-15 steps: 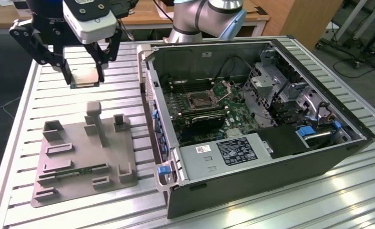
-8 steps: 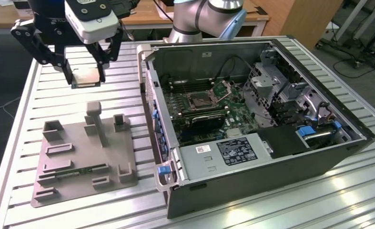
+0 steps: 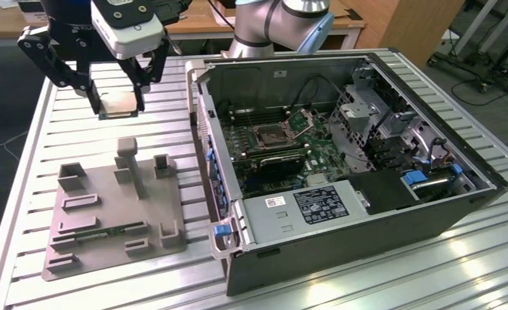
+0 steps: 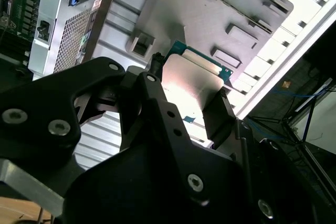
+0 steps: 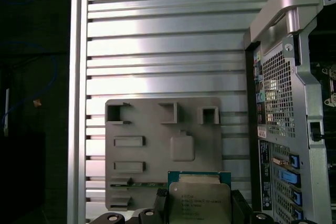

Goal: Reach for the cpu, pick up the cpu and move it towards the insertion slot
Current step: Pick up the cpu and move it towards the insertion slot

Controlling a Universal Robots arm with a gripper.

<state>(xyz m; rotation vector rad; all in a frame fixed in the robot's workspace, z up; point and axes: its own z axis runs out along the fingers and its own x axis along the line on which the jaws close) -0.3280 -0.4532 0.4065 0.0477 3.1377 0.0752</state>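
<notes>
My gripper hangs above the ribbed table, at the exterior view's upper left, shut on the cpu. The cpu is a small square chip with a pale top. In both wrist views the cpu sits between the black fingers, its silver lid and green edge showing. The insertion slot is a square socket with a silver frame and a raised hinged plate. It lies on the green board inside the open computer case, well off toward the exterior view's right of my gripper.
A grey plastic tray with upright posts and recesses lies on the table below my gripper and holds a narrow green circuit strip. The open computer case has tall metal walls, a drive cage and cables. The arm's base stands behind it.
</notes>
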